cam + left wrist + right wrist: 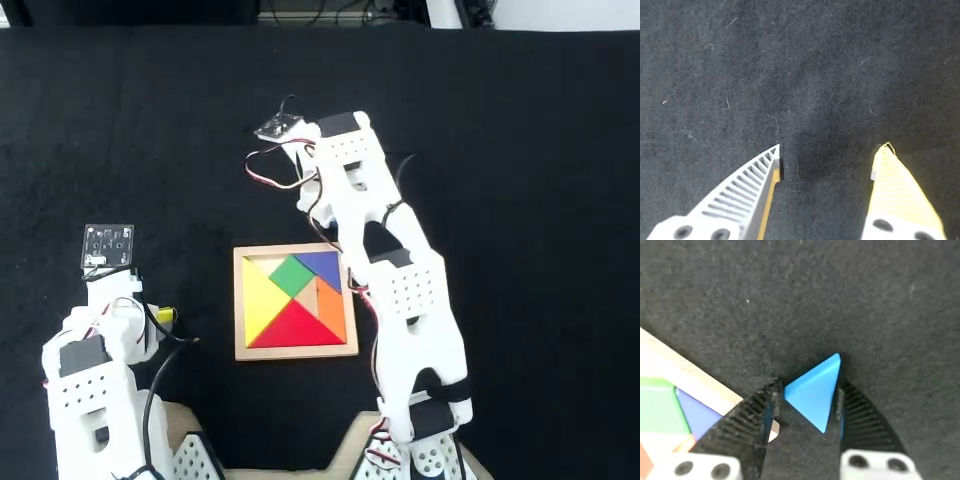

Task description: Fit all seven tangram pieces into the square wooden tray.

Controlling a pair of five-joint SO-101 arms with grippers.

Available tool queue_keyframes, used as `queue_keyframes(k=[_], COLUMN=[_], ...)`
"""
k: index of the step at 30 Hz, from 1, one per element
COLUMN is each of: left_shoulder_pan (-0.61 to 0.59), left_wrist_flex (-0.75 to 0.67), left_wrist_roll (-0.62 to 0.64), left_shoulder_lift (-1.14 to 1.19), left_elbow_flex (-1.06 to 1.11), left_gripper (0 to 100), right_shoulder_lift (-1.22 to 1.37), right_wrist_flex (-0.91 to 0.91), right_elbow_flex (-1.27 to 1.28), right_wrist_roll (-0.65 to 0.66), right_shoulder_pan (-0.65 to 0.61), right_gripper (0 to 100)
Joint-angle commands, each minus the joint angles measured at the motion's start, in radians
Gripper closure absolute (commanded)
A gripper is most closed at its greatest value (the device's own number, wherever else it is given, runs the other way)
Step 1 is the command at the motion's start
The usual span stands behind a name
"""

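- left end effector (832, 146): released, jaws wide apart, nothing between them; low over bare bench (520, 150) near the near-left corner, well apart from the tray
- square wooden tray (240, 300): flat near bench centre, mostly filled; five pieces countable: yellow (260, 300), red (295, 325), green (292, 272), dark blue (322, 265), orange (333, 305)
- bare wood gap (322, 296) just right of tray centre, so not finished; the right arm (400, 290) hides part of the tray's right side, so count is unsure
- right end effector (807, 385): still closing around the light-blue triangle (815, 395), just beyond a tray corner, out of the tray
- triangle's long edge lies along one finger, long axis running with the fingers; square corner points at the other finger, on the tray side
- left to do, probably: seat this triangle in the gap
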Motion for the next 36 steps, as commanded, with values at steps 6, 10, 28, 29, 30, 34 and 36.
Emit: queue_keyframes(k=[6, 10, 28, 29, 30, 34, 36], left_shoulder_pan=[0.004, 0.004, -0.033, -0.038, -0.042, -0.048, -0.048], left_wrist_flex=[-0.005, -0.005, -0.005, -0.005, -0.005, -0.005, -0.005], left_wrist_roll=[-0.009, -0.009, -0.008, -0.008, -0.006, -0.005, -0.003], left_shoulder_lift=[-0.011, -0.011, -0.011, -0.011, -0.011, -0.011, -0.011], left_elbow_flex=[-0.004, -0.004, -0.01, -0.01, -0.012, -0.015, -0.015], left_gripper=[71, 71, 71, 71, 71, 71, 71], right_shoulder_lift=[0.002, 0.002, -0.07, -0.093, -0.122, -0.262, -0.34], right_wrist_flex=[-0.005, 0.043, 0.221, 0.221, 0.221, 0.215, 0.19], right_elbow_flex=[-0.007, -0.079, -0.262, -0.228, -0.186, 0.005, 0.099], right_wrist_roll=[0.043, 0.055, 0.348, 0.393, 0.422, 0.474, 0.476], right_shoulder_pan=[-0.005, -0.005, -0.069, -0.081, -0.1, -0.167, -0.178], right_gripper=[90.3, 98.6, 98.8, 98.8, 98.8, 98.8, 98.8])
